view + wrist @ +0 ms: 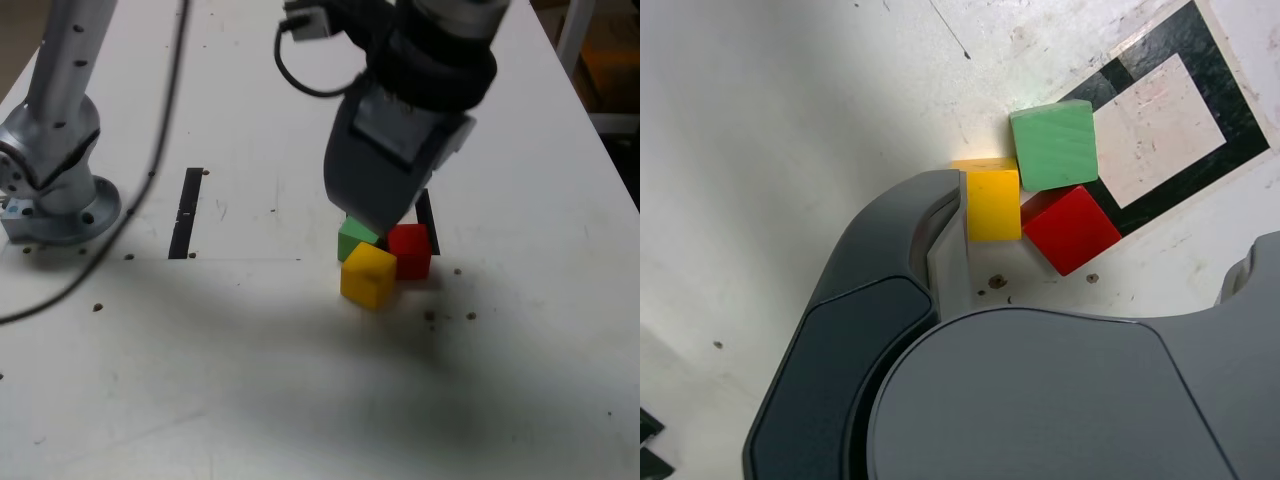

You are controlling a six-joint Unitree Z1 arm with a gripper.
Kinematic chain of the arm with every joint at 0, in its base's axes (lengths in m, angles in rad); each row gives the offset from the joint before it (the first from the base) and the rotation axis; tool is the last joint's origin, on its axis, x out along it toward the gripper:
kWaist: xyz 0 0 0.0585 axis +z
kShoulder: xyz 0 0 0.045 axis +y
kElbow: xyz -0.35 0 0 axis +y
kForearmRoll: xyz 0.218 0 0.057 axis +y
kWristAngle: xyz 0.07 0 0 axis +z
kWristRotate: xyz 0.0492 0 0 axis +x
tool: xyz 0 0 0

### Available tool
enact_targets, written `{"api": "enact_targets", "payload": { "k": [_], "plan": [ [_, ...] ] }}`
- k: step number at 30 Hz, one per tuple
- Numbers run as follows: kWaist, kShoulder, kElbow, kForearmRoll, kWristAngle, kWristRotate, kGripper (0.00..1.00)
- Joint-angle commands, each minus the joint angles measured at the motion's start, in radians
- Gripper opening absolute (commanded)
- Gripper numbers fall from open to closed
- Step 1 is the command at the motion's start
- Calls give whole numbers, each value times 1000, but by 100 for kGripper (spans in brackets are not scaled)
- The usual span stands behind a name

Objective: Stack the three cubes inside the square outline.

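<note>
Three cubes lie close together on the white table. In the exterior view the green cube [354,240] is partly under my gripper [385,212], with the yellow cube [368,276] in front of it and the red cube [411,250] to its right. The wrist view has the green cube [1053,146] overlapping a corner of the square outline [1192,186], the red cube [1072,229] against its black edge, and the yellow cube [993,203] outside it. My gripper [1100,235] hovers open above the cubes, holding nothing. The exterior view hides most of the square outline [427,210].
A straight black strip [186,212] lies at the exterior view's left, near the arm's base [55,190]. A black cable [150,170] runs across the table there. Small dark specks dot the surface. The table's edge [610,150] runs along the exterior view's right.
</note>
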Motion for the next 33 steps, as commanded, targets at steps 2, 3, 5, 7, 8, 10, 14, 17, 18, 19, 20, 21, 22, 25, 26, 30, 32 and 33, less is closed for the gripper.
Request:
{"api": "enact_targets", "payload": {
  "k": [2, 3, 5, 7, 8, 10, 14, 17, 18, 19, 20, 21, 22, 25, 26, 30, 32, 33],
  "plan": [
    [8, -7, -11, 3, -5, -23, 99],
    [10, -4, -16, 2, -8, -33, 99],
    [13, 9, -42, 4, -16, -48, 99],
    [18, 23, -72, 5, -25, -49, 99],
    [21, 31, -89, 5, -29, -50, 99],
    [36, 48, -125, 3, -42, -50, 99],
    [61, 55, -129, 3, -58, -50, 100],
    [67, 48, -120, 23, -47, -50, 100],
    [66, 45, -115, 32, -42, -49, 100],
    [64, 40, -109, 41, -37, -48, 100],
    [60, 36, -103, 49, -32, -48, 100],
    [56, 32, -99, 55, -29, -48, 100],
    [52, 29, -94, 57, -29, -48, 100],
    [46, 23, -75, 14, -45, -50, 100],
    [47, 23, -67, -8, -55, -51, 100],
    [50, 19, -52, -57, -78, -52, 100],
    [53, 14, -49, -70, -83, -53, 100],
    [54, 12, -47, -73, -83, -54, 100]
  ]
}}
